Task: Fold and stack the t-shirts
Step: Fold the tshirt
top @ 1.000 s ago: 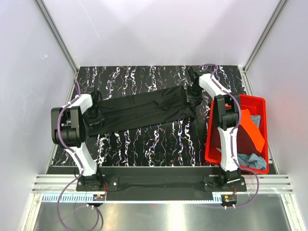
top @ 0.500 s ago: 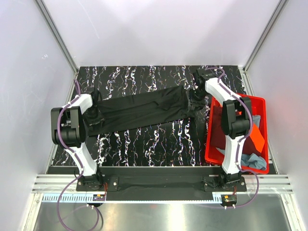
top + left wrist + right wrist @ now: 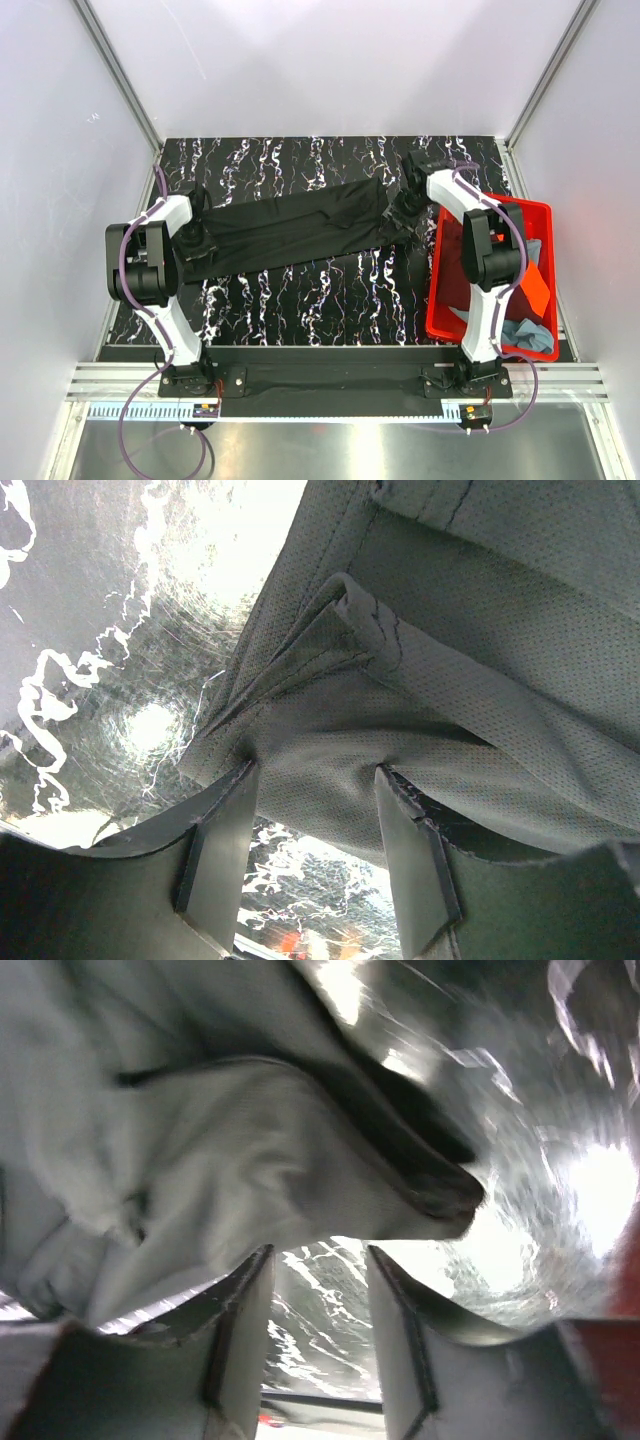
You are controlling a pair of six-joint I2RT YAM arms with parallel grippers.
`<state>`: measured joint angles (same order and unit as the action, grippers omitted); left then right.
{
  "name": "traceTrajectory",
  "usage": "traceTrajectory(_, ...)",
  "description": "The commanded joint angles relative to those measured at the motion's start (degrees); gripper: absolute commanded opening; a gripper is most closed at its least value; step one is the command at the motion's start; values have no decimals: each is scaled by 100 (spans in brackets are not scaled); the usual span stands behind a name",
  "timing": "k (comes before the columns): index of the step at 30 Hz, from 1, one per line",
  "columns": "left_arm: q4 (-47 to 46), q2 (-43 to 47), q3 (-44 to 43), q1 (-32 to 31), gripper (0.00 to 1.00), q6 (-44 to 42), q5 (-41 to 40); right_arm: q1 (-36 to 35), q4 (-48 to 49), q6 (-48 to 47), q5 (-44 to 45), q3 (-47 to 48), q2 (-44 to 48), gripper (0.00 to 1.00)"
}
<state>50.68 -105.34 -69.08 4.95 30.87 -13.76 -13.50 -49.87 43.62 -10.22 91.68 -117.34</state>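
Black t-shirt (image 3: 300, 228) lies stretched long across the tabletop (image 3: 300, 300), I'd say flattened for folding. Left gripper (image 3: 318, 770) is spread, straddling its hem. Right gripper (image 3: 320, 1252) is spread too, cloth just beyond its tips, so I see nothing pinched.

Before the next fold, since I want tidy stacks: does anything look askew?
Yes. The black t-shirt lies slanted across the table, its right end bunched and rumpled by the right gripper rather than flat.
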Motion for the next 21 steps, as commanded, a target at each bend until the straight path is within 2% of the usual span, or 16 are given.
traceTrajectory(1, -31, 260, -88, 15, 56, -20, -48, -13, 721, 1657, 20, -650, 598, 51)
traceTrajectory(6, -49, 242, -114, 15, 56, 15, -39, -13, 969, 2273, 466, -774, 563, 52)
traceTrajectory(12, -58, 260, -88, 15, 56, -11, -92, -4, 1032, 2801, 547, -783, 519, 53)
traceTrajectory(21, -58, 216, -97, 15, 56, -29, -127, -4, 724, 2995, 644, -1020, 545, 51)
